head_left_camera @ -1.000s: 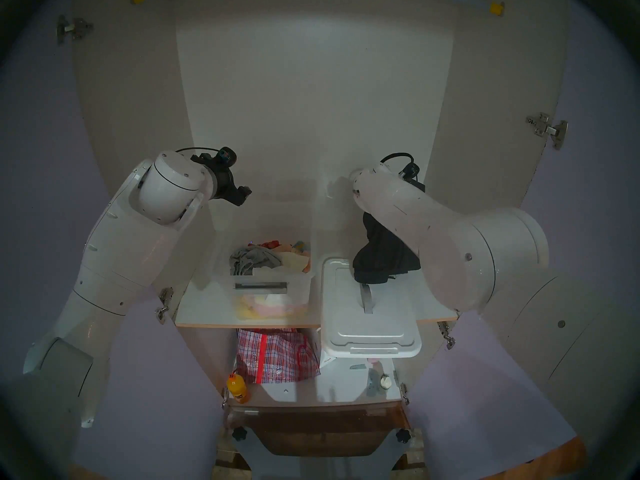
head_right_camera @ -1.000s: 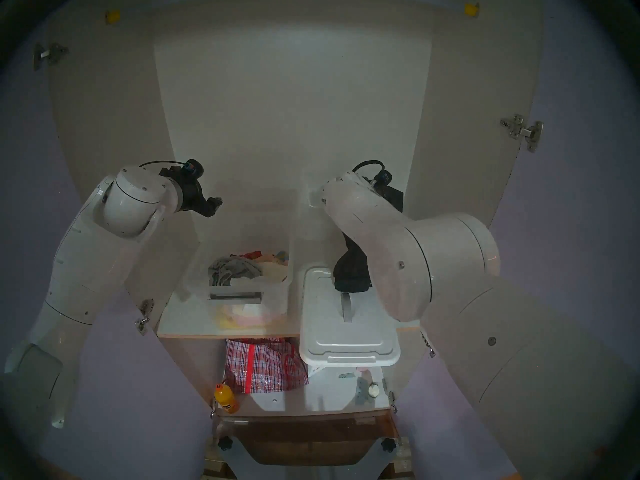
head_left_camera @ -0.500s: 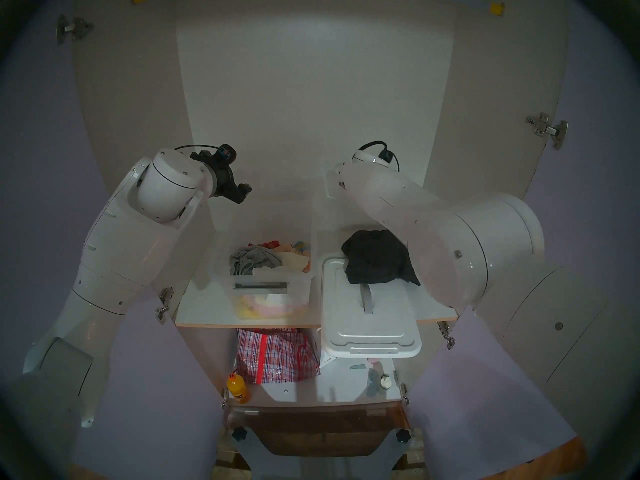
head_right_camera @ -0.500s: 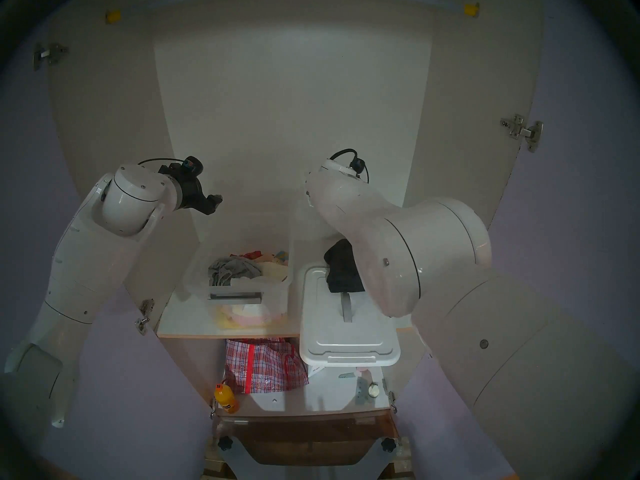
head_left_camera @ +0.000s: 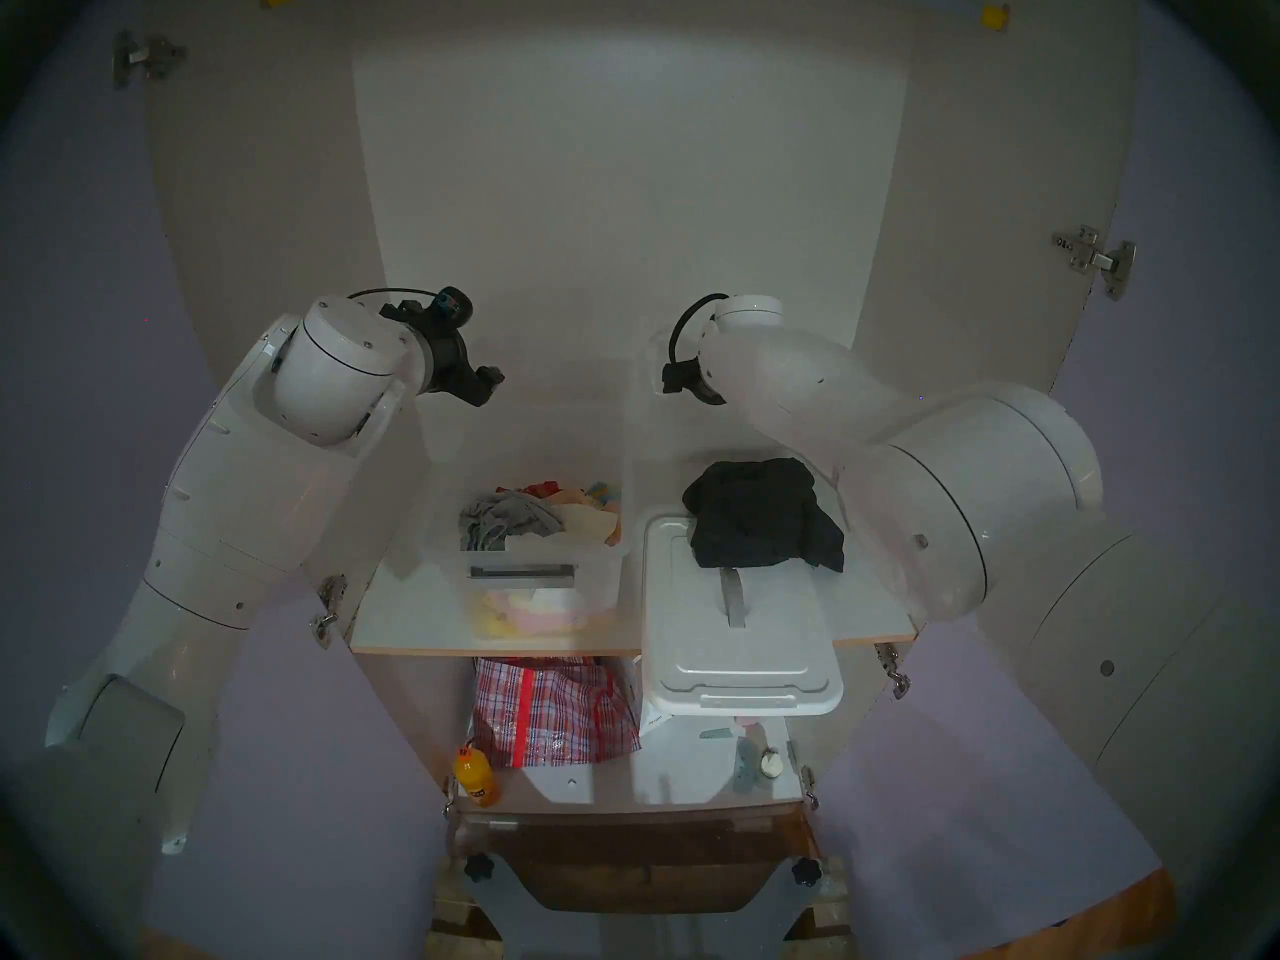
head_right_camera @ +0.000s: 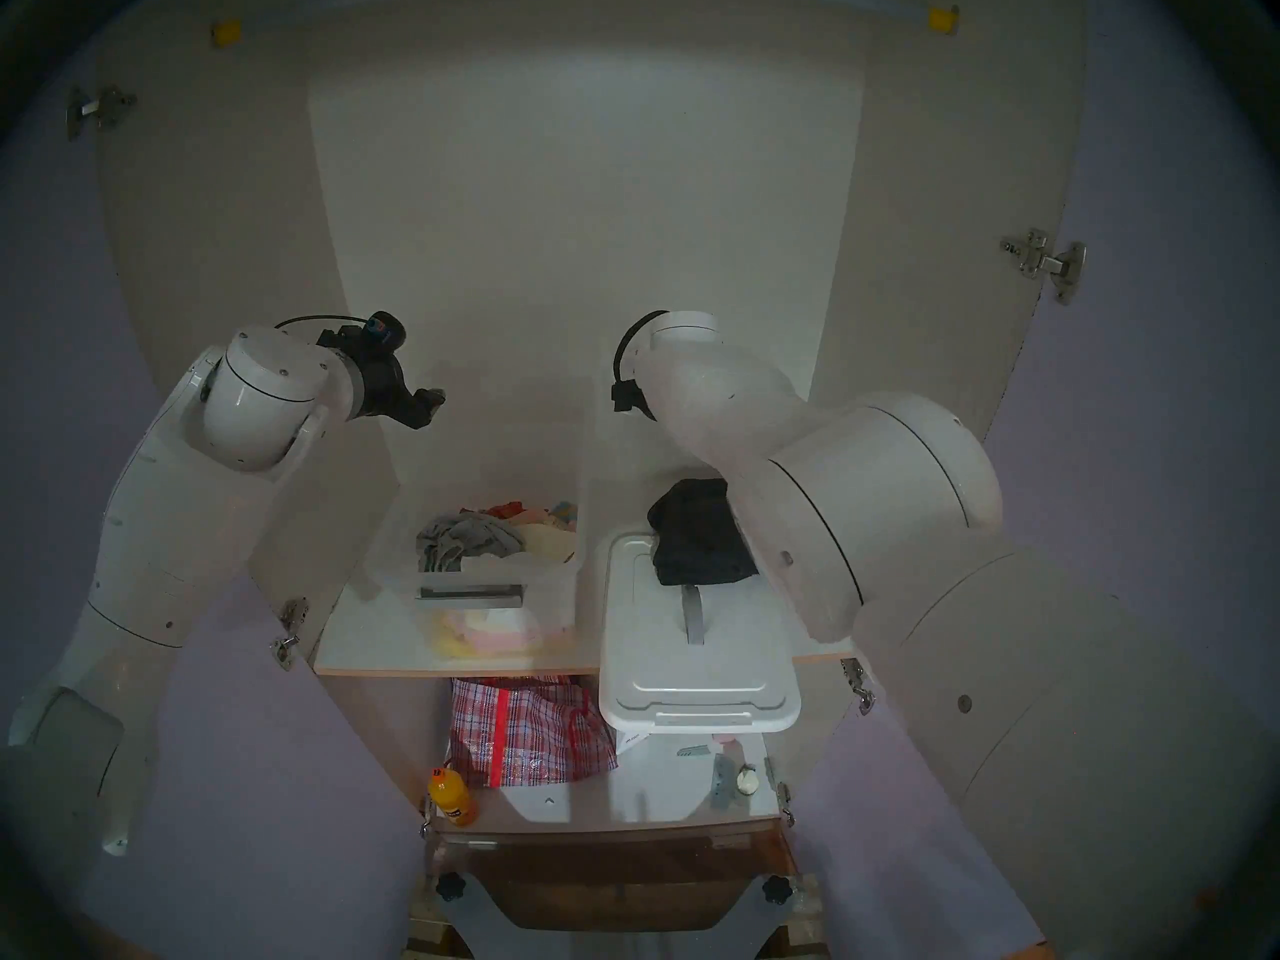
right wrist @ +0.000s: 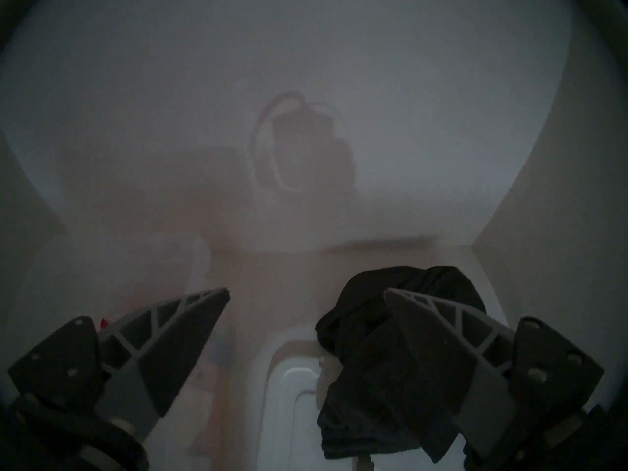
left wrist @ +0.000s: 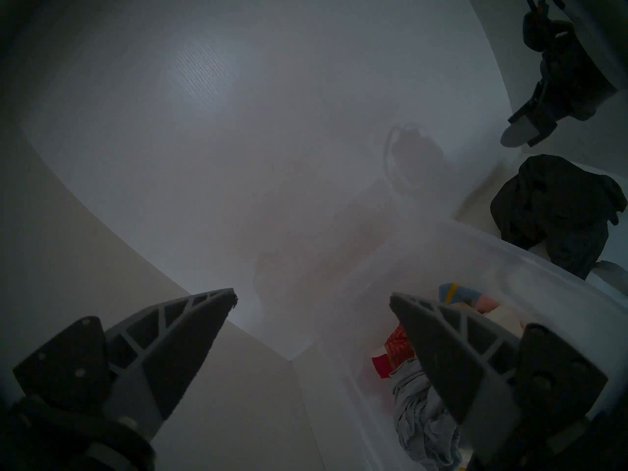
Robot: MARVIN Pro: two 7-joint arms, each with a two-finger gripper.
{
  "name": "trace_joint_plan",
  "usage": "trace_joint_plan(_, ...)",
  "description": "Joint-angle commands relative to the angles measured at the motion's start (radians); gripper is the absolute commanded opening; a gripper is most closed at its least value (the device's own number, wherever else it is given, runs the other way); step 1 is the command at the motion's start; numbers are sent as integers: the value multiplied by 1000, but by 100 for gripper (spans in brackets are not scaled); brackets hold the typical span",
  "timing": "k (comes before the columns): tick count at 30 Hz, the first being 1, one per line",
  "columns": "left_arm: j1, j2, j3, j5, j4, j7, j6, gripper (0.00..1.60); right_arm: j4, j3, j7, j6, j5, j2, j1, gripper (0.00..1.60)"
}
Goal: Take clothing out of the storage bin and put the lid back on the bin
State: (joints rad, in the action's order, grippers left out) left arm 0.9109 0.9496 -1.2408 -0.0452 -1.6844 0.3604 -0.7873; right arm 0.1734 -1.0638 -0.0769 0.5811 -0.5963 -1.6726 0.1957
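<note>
The black clothing (head_left_camera: pixel 758 515) lies in a heap on the far end of the white lid (head_left_camera: pixel 734 654) and on the shelf beside it. It covers the top of the lid's grey handle. The lid lies flat to the right of the clear storage bin (head_left_camera: pixel 523 572) and overhangs the shelf's front edge. My right gripper (right wrist: pixel 306 293) hangs open and empty above the clothing (right wrist: pixel 384 358). My left gripper (left wrist: pixel 312 298) is open and empty too, held high over the bin's far left corner (left wrist: pixel 441 256).
A grey garment (head_left_camera: pixel 505 519) and small red, yellow and cream cloths stay inside the open bin. Below the shelf (head_left_camera: pixel 415 619) sit a red-and-white checked bag (head_left_camera: pixel 554 713) and an orange bottle (head_left_camera: pixel 476 782). Cupboard walls close in on both sides and behind.
My right gripper let go of the black clothing, which dropped into a heap on the lid's far end. The right wrist then turned left. The left arm stayed still.
</note>
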Motion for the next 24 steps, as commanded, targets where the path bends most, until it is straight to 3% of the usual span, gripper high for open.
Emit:
trace_joint_plan(1, -31, -4, -16, 3, -24, 3, 12, 160, 53, 21, 123, -15, 11, 33, -28, 160)
trace_joint_plan(3, -31, -5, -15, 5, -24, 3, 13, 160, 70, 65, 140, -75, 53, 34, -8, 160)
trace_joint_plan(7, -31, -7, -14, 7, -24, 3, 14, 160, 85, 97, 143, -67, 74, 38, 13, 160)
trace_joint_plan(8, -31, -7, -14, 7, -24, 2, 13, 160, 83, 101, 86, -62, 63, 36, 23, 160)
trace_joint_plan(12, -32, -8, -13, 9, -24, 1, 13, 160, 120, 88, 31, -60, 53, 46, 62, 160)
trace_joint_plan(19, -32, -9, -12, 11, -24, 0, 13, 160, 191, 111, 168, 112, 64, 93, 101, 160)
trace_joint_plan(22, -32, -9, -12, 11, -24, -1, 12, 160, 250, 123, 164, 146, 74, 123, 133, 160)
trace_joint_plan(24, -32, -9, -11, 11, -24, -1, 12, 160, 285, 142, 109, 129, 101, 139, 157, 160)
